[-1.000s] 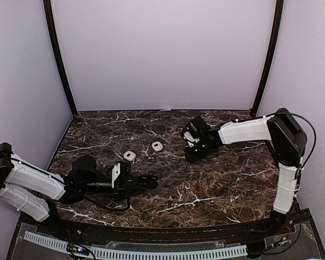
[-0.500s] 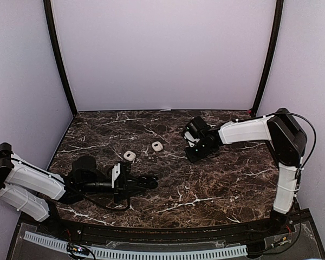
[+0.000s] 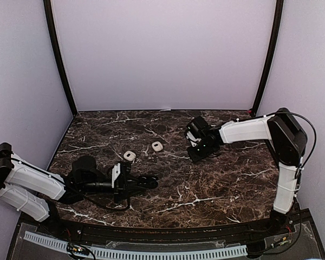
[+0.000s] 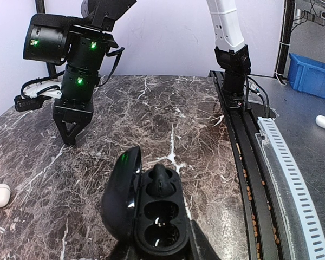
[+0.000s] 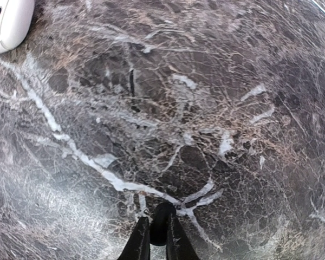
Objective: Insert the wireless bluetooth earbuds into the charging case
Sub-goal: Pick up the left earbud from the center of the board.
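Where my right gripper [image 5: 158, 230] comes down on the dark brown marble-patterned table top [image 3: 216, 189], item one is found: a tiny black roundish earbud [image 5: 161, 212]. It sits directly between my two right fingertips, low on the stone. Both fingers are still closing in on its sides, so I do not have it pinched yet.

Item two: a black oval charging case [image 4: 157, 216] with its lid swung open to one side. My left gripper [image 4: 158, 249] is clamped tight on its near end and holds it well above the table. It is well apart from the right gripper, nearer the front edge. Two round wells in the case gape empty. A second small black bud [image 4: 160, 179] stands in the well farthest from my left fingers.

Item three: a white pebble-shaped case [image 3: 157, 146], lying on the table to the left of my right gripper, near it but not touching. The right wrist view catches it at the far upper corner, away from the earbud.

Item four: another white pebble-shaped case [image 3: 130, 156], between the first white one and my left gripper.
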`<action>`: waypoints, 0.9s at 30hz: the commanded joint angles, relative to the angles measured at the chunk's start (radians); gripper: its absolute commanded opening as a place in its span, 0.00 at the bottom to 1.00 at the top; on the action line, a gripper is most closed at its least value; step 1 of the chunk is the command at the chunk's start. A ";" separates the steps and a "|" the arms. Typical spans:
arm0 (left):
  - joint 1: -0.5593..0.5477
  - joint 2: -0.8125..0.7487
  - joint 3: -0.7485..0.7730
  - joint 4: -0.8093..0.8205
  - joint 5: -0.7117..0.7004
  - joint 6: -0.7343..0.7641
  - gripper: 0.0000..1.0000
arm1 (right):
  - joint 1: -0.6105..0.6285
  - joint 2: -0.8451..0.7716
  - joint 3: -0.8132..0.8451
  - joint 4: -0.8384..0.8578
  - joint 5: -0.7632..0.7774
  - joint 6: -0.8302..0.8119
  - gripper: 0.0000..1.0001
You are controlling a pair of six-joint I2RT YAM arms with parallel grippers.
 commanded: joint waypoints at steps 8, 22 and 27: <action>0.005 -0.005 0.020 -0.012 0.011 0.001 0.18 | -0.004 0.005 0.015 -0.026 0.030 -0.003 0.07; 0.005 0.007 0.029 -0.019 0.028 0.003 0.18 | -0.001 -0.121 -0.082 0.028 0.004 -0.052 0.00; 0.005 0.011 0.030 -0.018 0.036 0.003 0.18 | 0.016 -0.211 -0.131 0.075 -0.042 -0.098 0.00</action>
